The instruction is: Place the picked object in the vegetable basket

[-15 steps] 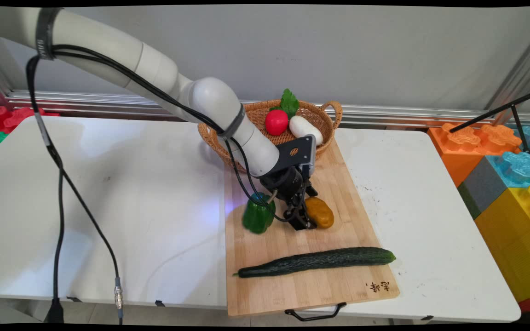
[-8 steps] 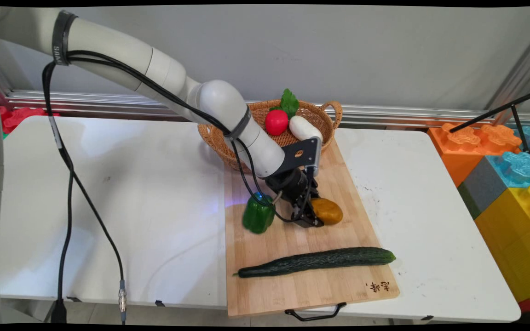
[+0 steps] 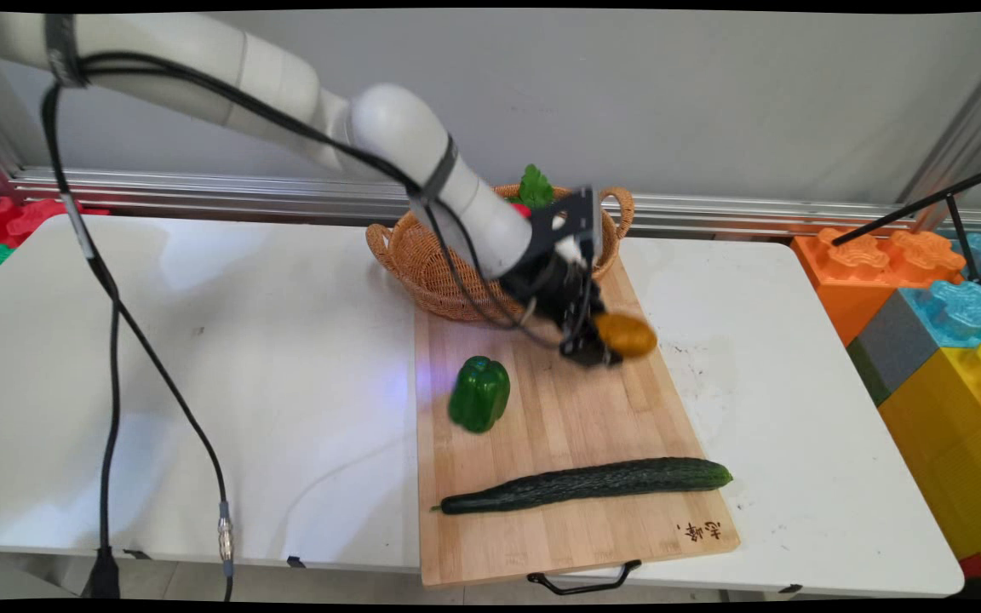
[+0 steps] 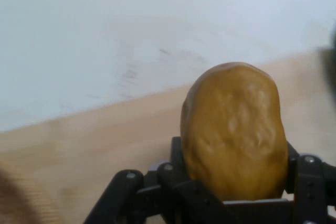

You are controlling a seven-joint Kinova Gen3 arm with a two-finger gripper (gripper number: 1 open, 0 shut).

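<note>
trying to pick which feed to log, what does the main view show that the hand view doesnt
Only the main view shows the green pepper and most of the cucumber and wicker basket. Only the hand view shows the potato's dimpled skin close up, seated in the gripper's linkage. Both show the gripper shut on the potato above the wooden board and white table.

Your arm reaches in from the upper left, elbow bent, wrist angled down and to the right. The gripper (image 3: 608, 345) sits raised off the surface, fingers (image 4: 310, 182) clamped around something.
</note>
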